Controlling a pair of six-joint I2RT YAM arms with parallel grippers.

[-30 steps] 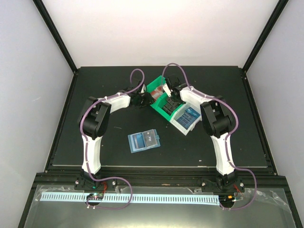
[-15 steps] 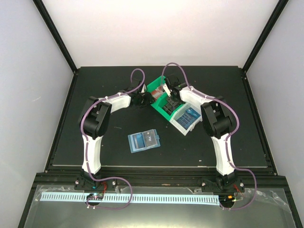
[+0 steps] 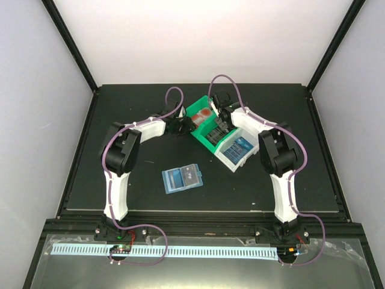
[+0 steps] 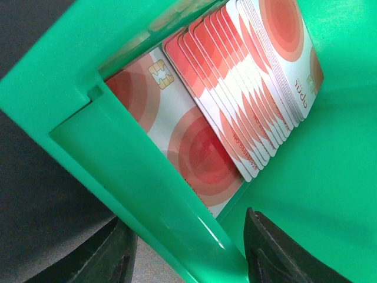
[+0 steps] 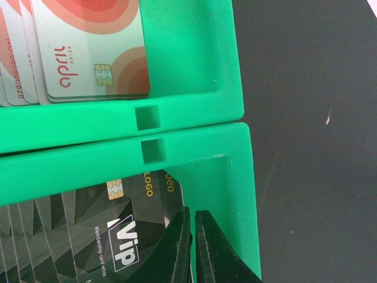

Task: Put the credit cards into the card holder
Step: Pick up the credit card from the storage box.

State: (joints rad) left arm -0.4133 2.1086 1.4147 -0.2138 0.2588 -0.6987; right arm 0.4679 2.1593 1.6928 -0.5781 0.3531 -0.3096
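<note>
Black table: R gripper, jaws all but shut (card nipped? can't tell), sits inside green bin at edge of dark credit cards; L gripper straddles bin wall, clamp unclear; card holder lies well nearward of bin, closer to L arm.

The left gripper is straddling the green bin wall, one black finger showing at 7 o'clock and the other at 5 o'clock; whether they are pinching it is unclear. Inside, red-and-white credit cards are fanning toward 1 o'clock, overlapping one chip-bearing card.
</note>
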